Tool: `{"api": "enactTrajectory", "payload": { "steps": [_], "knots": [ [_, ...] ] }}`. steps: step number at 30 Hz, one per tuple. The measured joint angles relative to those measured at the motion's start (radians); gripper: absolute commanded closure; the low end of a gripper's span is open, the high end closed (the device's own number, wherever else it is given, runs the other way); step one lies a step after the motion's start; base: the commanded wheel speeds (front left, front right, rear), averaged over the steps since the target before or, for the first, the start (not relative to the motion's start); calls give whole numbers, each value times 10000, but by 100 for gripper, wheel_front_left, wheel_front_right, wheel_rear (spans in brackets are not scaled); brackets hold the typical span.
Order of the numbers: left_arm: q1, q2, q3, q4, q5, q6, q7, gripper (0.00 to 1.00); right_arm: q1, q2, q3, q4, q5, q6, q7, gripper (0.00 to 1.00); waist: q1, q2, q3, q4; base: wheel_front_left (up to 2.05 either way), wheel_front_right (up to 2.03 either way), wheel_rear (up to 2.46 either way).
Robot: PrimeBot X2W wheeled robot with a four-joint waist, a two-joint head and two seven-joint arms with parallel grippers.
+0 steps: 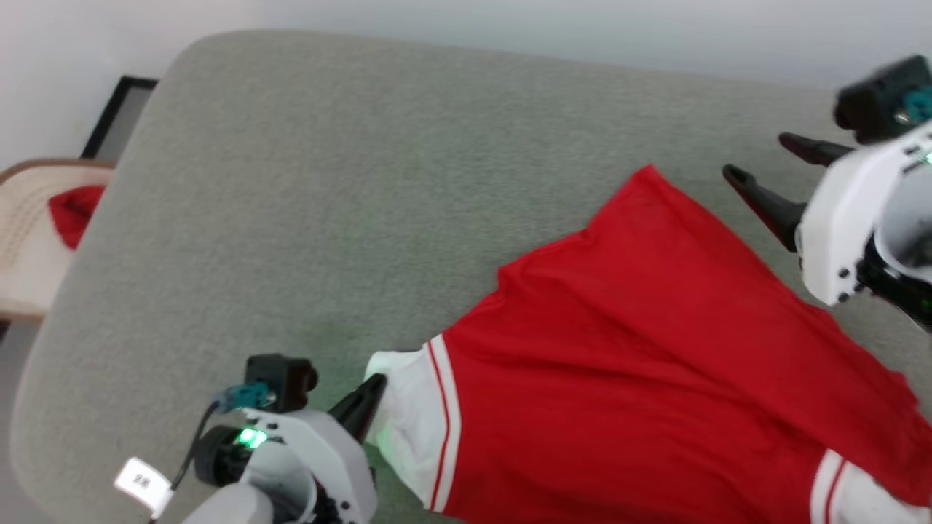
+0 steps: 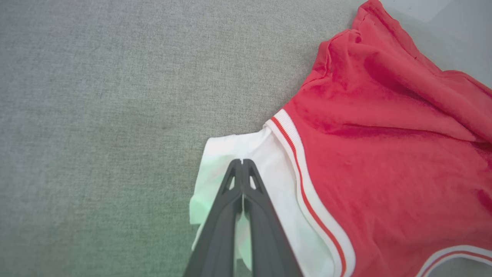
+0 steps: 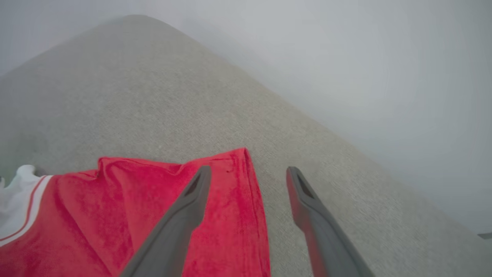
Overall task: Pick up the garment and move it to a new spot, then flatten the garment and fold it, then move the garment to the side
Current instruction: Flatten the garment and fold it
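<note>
Head view: left claw (image 1: 373, 386) pinched shut on the white hem (image 2: 234, 148) of the red soft-fabric short-sleeved shirt (image 1: 641, 349); right claw (image 1: 757, 154) gapes empty beside its far corner. Advisable: grip that corner, pull taut.

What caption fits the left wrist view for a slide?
Left gripper pinches the white hem panel of the red garment on grey upholstery.

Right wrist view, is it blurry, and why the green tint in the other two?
Right wrist view: hazy throughout, wall washed out, right gripper soft-edged. Head view: a green light on the left gripper's wrist tints the garment's white panel; the right gripper's dark top is smeared. Left wrist view: sharp, same green cast on the cushion.
</note>
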Motion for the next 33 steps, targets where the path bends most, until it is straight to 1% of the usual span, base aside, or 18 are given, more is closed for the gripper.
{"api": "enactTrajectory", "payload": {
  "steps": [5, 10, 17, 20, 23, 26, 27, 28, 29, 33],
  "knots": [
    [-512, -485, -303, 500, 100, -376, -42, 100, -1411, -119, 1430, 1946, 539, 0, 579, 0, 0, 0, 236, 584, 0, 0, 0],
    [-950, -951, -535, 1009, 128, -732, -117, 100, -2451, -347, 2698, 3448, 1009, 2, 1135, 0, 0, 0, 502, 1156, 0, 0, 0],
    [-1325, -1415, -704, 1655, 146, -1091, -316, 100, -3380, -596, 4100, 4784, 1799, 2, 1634, 0, 0, 0, 929, 1814, 0, 0, 0],
    [-1451, -1563, -754, 1868, 146, -1216, -408, 100, -3672, -600, 4591, 5252, 1973, 2, 1789, 0, 0, 0, 1128, 2008, 0, 0, 0],
    [-1561, -1682, -792, 2086, 146, -1333, -485, 100, -3932, -591, 4911, 5666, 2207, 2, 1925, 0, 0, 0, 1300, 2163, 0, 0, 0],
    [-1682, -1778, -821, 2259, 146, -1427, -543, 100, -4173, -525, 5022, 6149, 2541, 4, 2034, 0, 0, 0, 1438, 2291, 0, 0, 0],
    [-1714, -1818, -834, 2316, 146, -1444, -573, 100, -4255, -499, 5028, 6287, 2656, 8, 2084, 10, 0, 0, 1476, 2325, 0, 0, 0],
    [-1752, -1850, -846, 2382, 146, -1486, -575, 100, -4333, -454, 5043, 6445, 2738, 8, 2215, 80, 0, 0, 1507, 2358, 0, 0, 0],
    [-1787, -1862, -851, 2433, 146, -1513, -581, 100, -4414, -412, 5093, 6552, 2840, 8, 2378, 100, 0, 0, 1533, 2383, 0, 0, 0],
    [-1838, -1871, -838, 2583, 144, -1557, -667, 100, -4753, -414, 5277, 6798, 3101, 6, 2840, 100, 0, 0, 1576, 2363, 0, 0, 0]
  ]
}}
